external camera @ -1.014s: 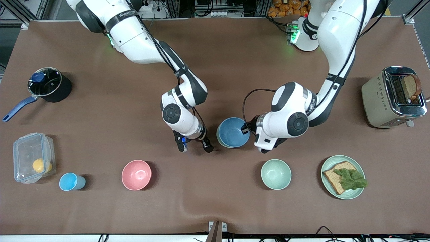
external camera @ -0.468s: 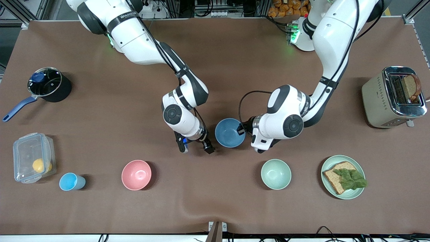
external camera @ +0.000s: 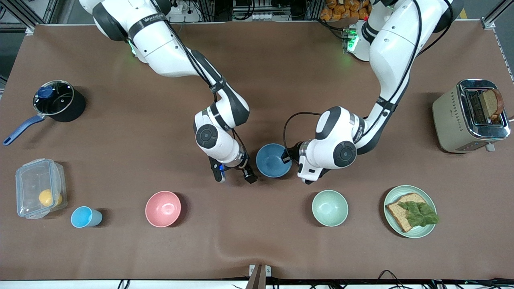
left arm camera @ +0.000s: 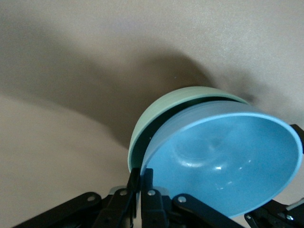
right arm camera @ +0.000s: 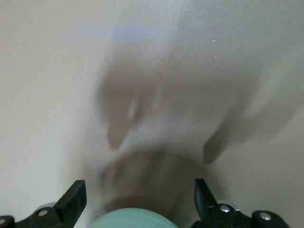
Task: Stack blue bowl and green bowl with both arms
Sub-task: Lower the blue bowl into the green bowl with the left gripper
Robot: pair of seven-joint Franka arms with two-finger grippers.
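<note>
The blue bowl (external camera: 273,161) is in the middle of the table, tilted and partly set into the green bowl (left arm camera: 164,111) in the left wrist view. In the front view the green bowl is hidden under the blue bowl. My left gripper (external camera: 286,156) is shut on the blue bowl's rim (left arm camera: 141,176); the blue bowl (left arm camera: 223,161) takes up the lower right of that view. My right gripper (external camera: 234,177) is open and empty just above the table, beside the bowls toward the right arm's end. In the right wrist view its fingers (right arm camera: 71,202) stand wide apart over a blurred pale-green curve (right arm camera: 128,219).
Nearer the camera stand a pink bowl (external camera: 163,208), a mint-green bowl (external camera: 330,208), a green plate with bread (external camera: 425,233) and a light-blue cup (external camera: 85,216). A plastic box (external camera: 39,193) and pot (external camera: 56,100) are at the right arm's end, a toaster (external camera: 453,116) at the left arm's.
My left gripper has carried the blue bowl toward the right arm's end and lower; the green rim seen beside it earlier is now covered. My right gripper has barely moved.
</note>
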